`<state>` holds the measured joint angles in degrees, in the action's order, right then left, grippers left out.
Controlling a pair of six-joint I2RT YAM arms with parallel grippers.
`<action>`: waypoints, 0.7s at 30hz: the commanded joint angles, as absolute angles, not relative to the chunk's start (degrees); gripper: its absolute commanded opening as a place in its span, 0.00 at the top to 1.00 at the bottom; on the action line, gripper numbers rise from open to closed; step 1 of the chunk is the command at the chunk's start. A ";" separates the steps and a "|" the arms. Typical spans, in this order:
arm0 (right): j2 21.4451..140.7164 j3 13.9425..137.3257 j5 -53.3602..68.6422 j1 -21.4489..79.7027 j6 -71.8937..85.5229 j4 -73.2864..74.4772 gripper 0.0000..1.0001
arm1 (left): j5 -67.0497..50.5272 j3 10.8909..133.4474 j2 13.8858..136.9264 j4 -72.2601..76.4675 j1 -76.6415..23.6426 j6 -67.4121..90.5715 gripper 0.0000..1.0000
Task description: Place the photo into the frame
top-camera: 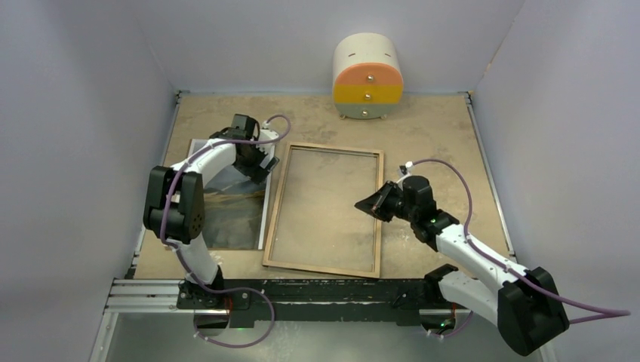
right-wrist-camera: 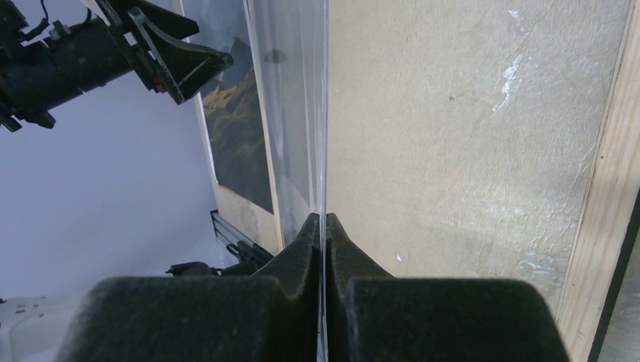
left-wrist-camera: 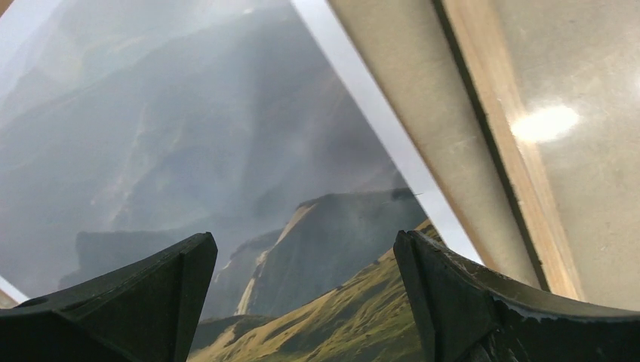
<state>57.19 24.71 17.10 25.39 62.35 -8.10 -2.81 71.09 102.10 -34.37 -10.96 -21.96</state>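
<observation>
Grey-black glossy landscape photo w/ thin white border [top-camera: 234,222] lies face up on the tan table [top-camera: 430,136], just left of the big thin rectangular frame [top-camera: 321,270], which has its light-wood back up; the photo's not in it yet. Left gripper [left-wrist-camera: 302,249] hangs over the photo's far-right part, jaws spread wide, holding nothing; right gripper [right-wrist-camera: 324,222] is clenched on what looks like a thin clear pane [right-wrist-camera: 290,113] by the frame's right rail. Imo the pickup wants one finger worked under the photo's right edge, at the white border; light pinch, no creasing. Frame opening holds no print; at the far side, the round cream drawer unit w/ orange, yellow and grey-green fronts [top-camera: 367,75] is shut, contents hidden.
</observation>
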 commanded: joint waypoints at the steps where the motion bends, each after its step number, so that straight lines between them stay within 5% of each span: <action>1: 56.30 24.26 13.78 25.34 61.01 -11.74 1.00 | -3.21 69.58 99.93 -31.59 -12.75 -22.28 0.03; 21: 56.25 21.47 11.07 24.96 60.74 -14.22 1.00 | -2.20 69.44 102.24 -29.92 -13.57 -21.31 0.06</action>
<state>56.80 22.13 11.79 25.17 61.89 -10.81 -2.13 69.43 102.13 -30.92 -13.21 -21.80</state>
